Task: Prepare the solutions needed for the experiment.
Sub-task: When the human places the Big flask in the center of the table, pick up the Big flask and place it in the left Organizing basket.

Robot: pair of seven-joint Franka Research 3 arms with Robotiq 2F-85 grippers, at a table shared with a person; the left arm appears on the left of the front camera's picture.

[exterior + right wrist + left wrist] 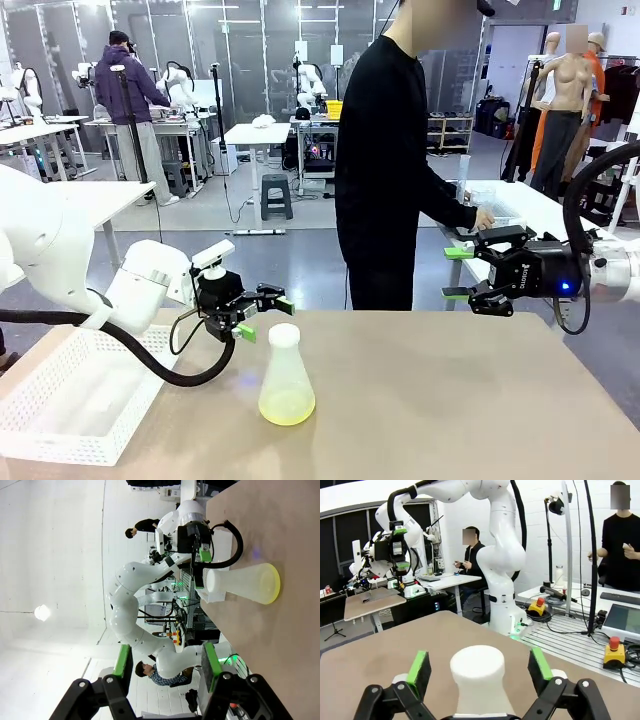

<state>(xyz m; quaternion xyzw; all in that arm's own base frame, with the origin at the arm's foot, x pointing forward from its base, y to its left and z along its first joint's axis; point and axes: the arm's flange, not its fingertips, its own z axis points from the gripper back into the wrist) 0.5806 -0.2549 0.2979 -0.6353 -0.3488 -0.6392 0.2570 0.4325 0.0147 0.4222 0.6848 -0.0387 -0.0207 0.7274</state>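
The frosted Erlenmeyer flask point(286, 378) with shallow yellow-green solution point(287, 406) stood near-centre on the table point(450, 400); light, slippery, fragile: grip the neck. Left gripper point(262, 315) open, still short of it; right gripper point(458, 273) open, empty

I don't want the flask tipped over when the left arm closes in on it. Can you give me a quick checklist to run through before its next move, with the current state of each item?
1. Flask upright on the table: ok.
2. Left gripper open: ok, jaws spread wide.
3. Flask neck between the left fingers: not yet, still ahead of them in the left wrist view, with gaps on both sides, not touching.
4. Yellow-green liquid level: ok, a shallow layer at the bottom, nothing spilled around it.
5. Right gripper out of the way: ok, off to the side above the table, part open and empty.
6. Cap or stopper on the flask: cannot tell.
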